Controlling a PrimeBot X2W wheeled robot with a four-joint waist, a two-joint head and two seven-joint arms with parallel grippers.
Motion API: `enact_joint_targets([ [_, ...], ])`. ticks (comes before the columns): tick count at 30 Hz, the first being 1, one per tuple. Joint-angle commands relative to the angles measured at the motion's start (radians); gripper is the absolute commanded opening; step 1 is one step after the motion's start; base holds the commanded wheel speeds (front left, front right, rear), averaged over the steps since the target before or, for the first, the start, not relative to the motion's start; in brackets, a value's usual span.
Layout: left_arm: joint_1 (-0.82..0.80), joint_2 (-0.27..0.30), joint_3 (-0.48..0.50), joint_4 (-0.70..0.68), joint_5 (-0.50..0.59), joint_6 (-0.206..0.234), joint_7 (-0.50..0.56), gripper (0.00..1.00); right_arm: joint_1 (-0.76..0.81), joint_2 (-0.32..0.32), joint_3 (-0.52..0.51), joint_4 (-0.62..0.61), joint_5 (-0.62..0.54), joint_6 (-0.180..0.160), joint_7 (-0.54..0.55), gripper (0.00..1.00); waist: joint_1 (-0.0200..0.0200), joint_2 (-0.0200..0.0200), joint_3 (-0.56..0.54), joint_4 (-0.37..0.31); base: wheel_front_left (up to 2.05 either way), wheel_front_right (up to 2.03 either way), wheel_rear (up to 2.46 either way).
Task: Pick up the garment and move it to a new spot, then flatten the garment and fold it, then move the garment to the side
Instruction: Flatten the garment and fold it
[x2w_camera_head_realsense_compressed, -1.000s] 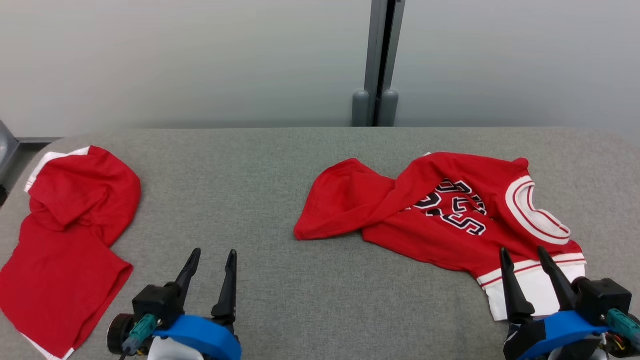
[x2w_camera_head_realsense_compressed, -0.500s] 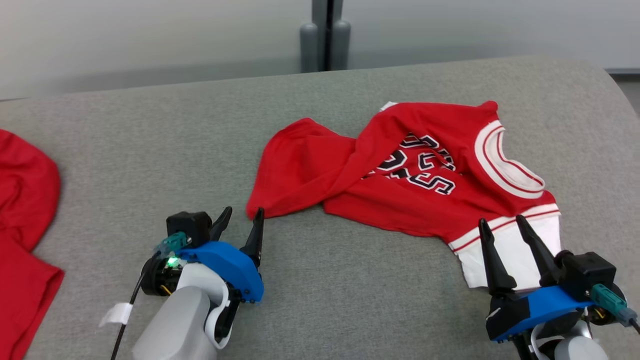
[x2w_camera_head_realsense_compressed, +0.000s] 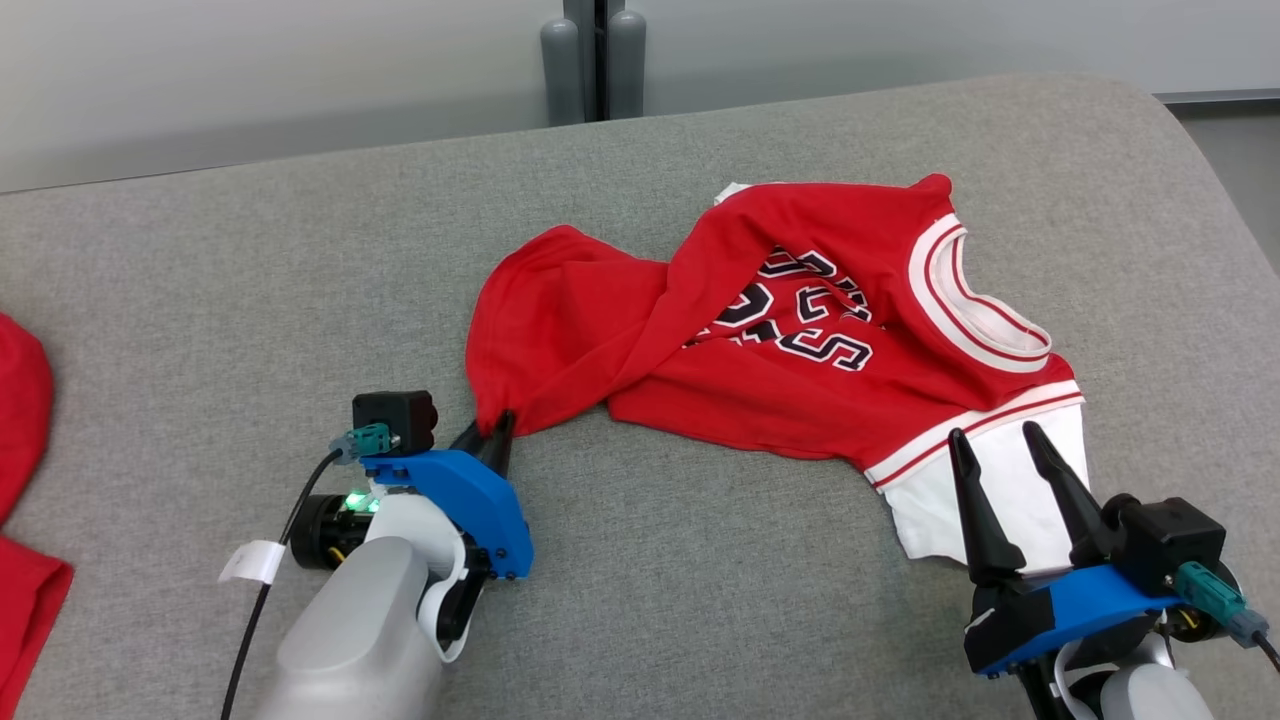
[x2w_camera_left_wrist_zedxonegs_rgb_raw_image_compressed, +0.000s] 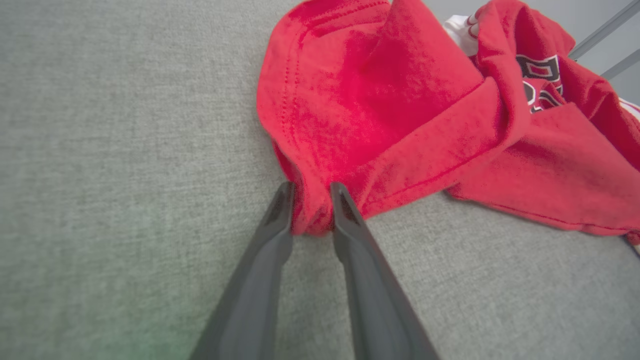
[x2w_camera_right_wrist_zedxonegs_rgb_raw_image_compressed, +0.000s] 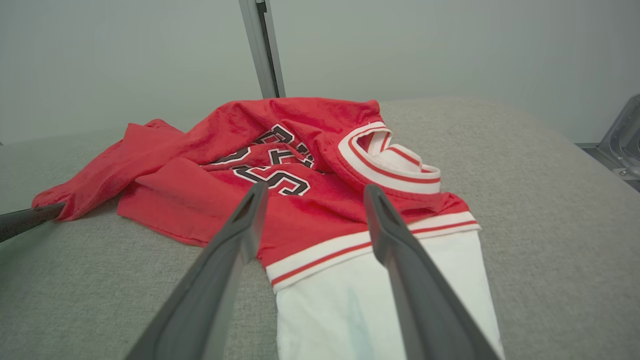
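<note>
Grey pad (x2w_camera_head_realsense_compressed: 250, 300) | jersey (x2w_camera_head_realsense_compressed: 800, 400): crumpled, centre-right on pad | right gripper (x2w_camera_head_realsense_compressed: 992, 432) – spread wide above white sleeve, holding nothing | left gripper (x2w_camera_head_realsense_compressed: 490, 435) – pinching red corner by tips; advise deeper, firmer bite before lifting, else likely slip.

Matt red knit cloth with stitched hems forms the garment (x2w_camera_head_realsense_compressed: 620, 330); its collar trim (x2w_camera_head_realsense_compressed: 930, 300), at 3 o'clock, is ribbed white. The worktop (x2w_camera_head_realsense_compressed: 300, 280) is coarse grey woven fabric. Fingers (x2w_camera_left_wrist_zedxonegs_rgb_raw_image_compressed: 260, 260) of the left gripper (x2w_camera_head_realsense_compressed: 497, 425): smooth, matt dark plastic; mount (x2w_camera_head_realsense_compressed: 470, 495): smooth blue plastic.
</note>
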Motion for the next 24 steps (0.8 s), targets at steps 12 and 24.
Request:
enact_joint_targets([
  [12, 0.06, 0.033, -0.063, -0.318, -0.146, -0.008, -0.198, 0.0, 0.006, -0.004, -0.03, 0.005, 0.014, 0.0, -0.007, 1.0, -0.0001, -0.0002, -0.036, 0.069, 0.0, 0.0, 0.0],
  [24, 0.272, 0.097, -0.109, -0.982, -0.158, 0.021, -0.177, 0.0, 0.033, -0.004, -0.082, -0.002, 0.012, 0.0, -0.005, 1.0, -0.0001, -0.0002, -0.102, 0.159, 0.0, 0.0, 0.0],
])
